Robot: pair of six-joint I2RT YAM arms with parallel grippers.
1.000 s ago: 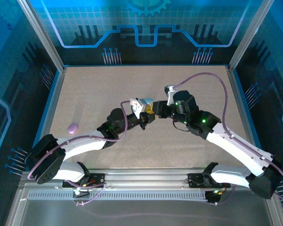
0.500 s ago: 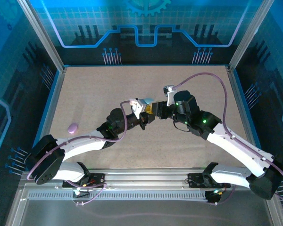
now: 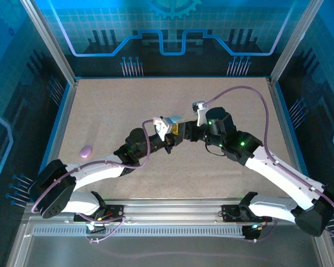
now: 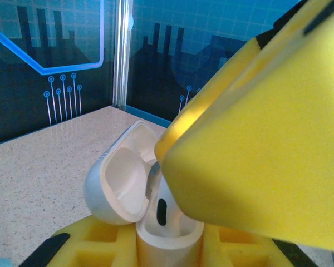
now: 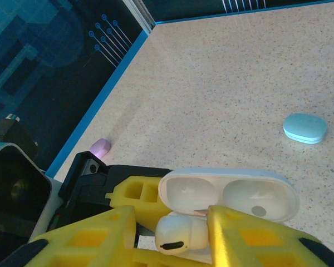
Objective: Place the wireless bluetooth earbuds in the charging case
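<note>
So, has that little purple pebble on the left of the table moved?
No. The purple pebble lies at the same spot, with the same gap from the table's left edge, as a second ago.

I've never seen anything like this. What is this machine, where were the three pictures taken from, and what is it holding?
These are two robot arms bolted at the near edge of a table. Each ends in a gripper with two yellow fingers. The wide picture comes from a fixed camera above and behind the arms. The other two come from a small camera on each wrist, so the fingers look huge there. The left gripper is shut on a white charging case with its lid open. The right gripper stands open around a white earbud that sits in the mouth of the case. A purple case and a pale blue case lie on the table, both closed.
</note>
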